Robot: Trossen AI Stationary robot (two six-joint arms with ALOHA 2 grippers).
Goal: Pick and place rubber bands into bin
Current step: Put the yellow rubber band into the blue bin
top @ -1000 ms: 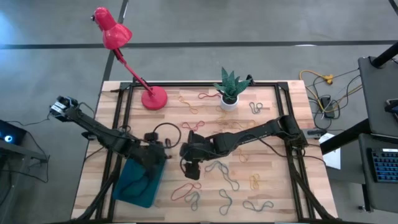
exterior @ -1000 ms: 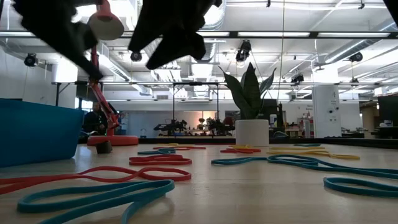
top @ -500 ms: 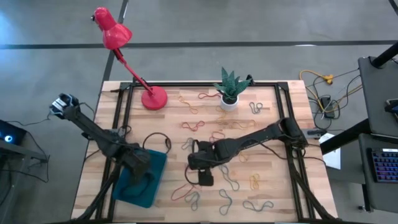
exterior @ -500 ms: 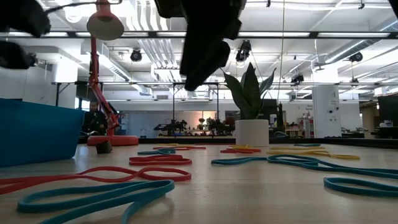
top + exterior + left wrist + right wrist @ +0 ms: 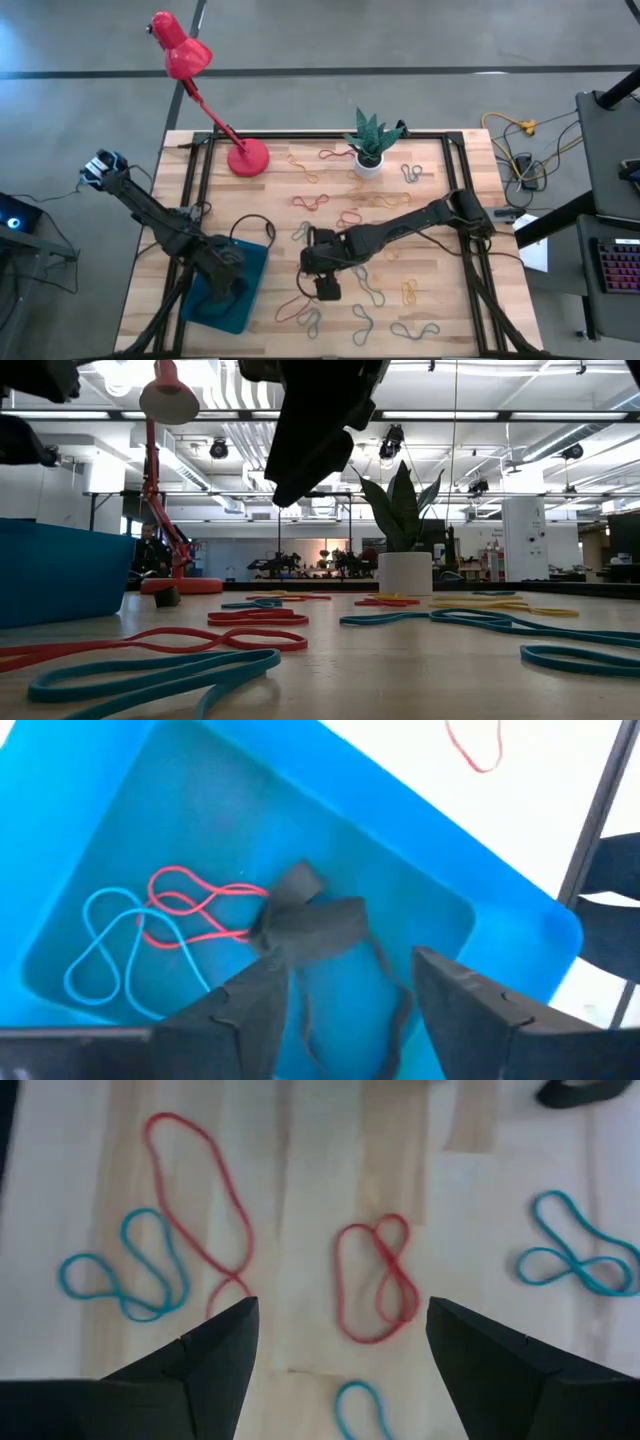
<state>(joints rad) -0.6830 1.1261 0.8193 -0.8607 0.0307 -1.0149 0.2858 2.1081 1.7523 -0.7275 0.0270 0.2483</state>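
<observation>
Left gripper (image 5: 340, 995) over the bin (image 5: 225, 290) at the table's (image 5: 440, 310) front left, fingers apart, gripping nothing; below it in the bin, the gripper's dark shadow (image 5: 310, 925), a red band (image 5: 195, 905) and a blue band (image 5: 105, 940). Right gripper (image 5: 340, 1350) above the table's middle, fingers wide and empty, over a red loop (image 5: 380, 1280). More rubber bands (image 5: 365, 325) scattered across the wood.

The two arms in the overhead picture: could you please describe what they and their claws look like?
Both arms are dark, slender and jointed. The left arm has a small grey-and-blue part at its base end and a black cable looping beside it. The right arm is the same dark build. The left claw and right claw each end in two black, angular, wedge-shaped fingers without visible markings.
</observation>
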